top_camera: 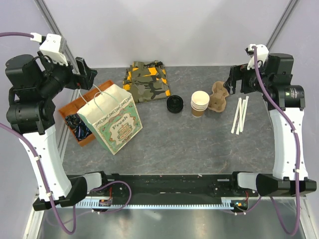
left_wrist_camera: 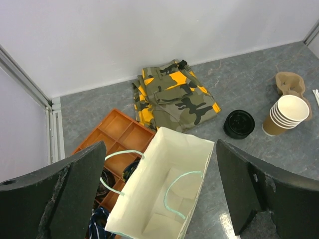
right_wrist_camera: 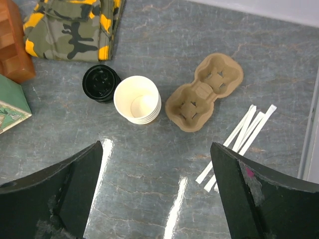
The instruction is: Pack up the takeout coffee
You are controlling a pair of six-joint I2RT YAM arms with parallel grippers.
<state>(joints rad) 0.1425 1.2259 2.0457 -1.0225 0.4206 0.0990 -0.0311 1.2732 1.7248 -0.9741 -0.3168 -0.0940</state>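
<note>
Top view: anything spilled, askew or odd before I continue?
Nothing spilled or knocked over. One oddity: no lidded cup is visible, only the lidless cup stack with a loose black lid beside it. The paper bag stands open.

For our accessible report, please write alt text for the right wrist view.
A stack of paper cups stands on a grey table between a black lid and a cardboard cup carrier; paper-wrapped straws lie right, camouflage cloth top left. The open jaws frame the bottom corners.

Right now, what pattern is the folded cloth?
The folded cloth is camouflage with orange; left wrist view.
</note>
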